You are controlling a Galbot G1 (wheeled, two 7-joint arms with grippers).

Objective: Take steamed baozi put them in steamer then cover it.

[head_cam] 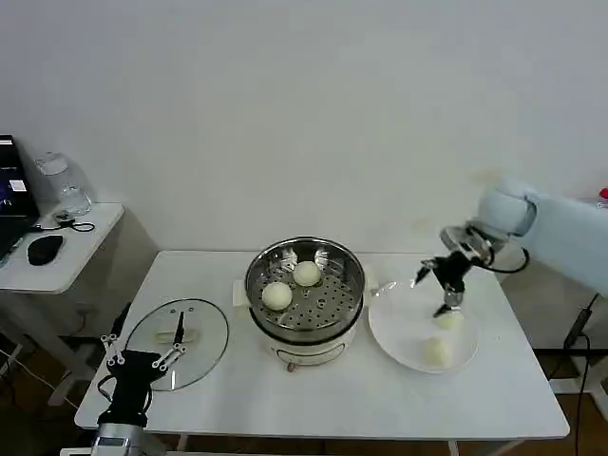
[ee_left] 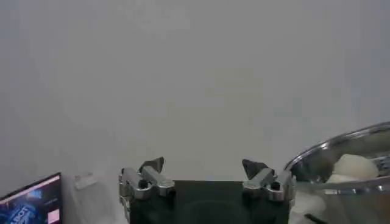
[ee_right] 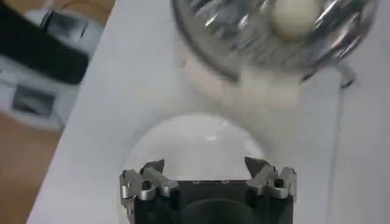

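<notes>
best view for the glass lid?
Head view: the lid lies flat on the table left of the steamer, handle and most of the outline visible, left pincer open at its near edge. Neither wrist view gives a usable look at it.

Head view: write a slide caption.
Right gripper open above plate holding two baozi; two more in steamer; cover aside.

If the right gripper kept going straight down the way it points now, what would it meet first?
Probably the steamed baozi just under the right gripper, on the white plate. The jaws stand open in the right wrist view. Depth is unclear; it could meet the plate beside it.
</notes>
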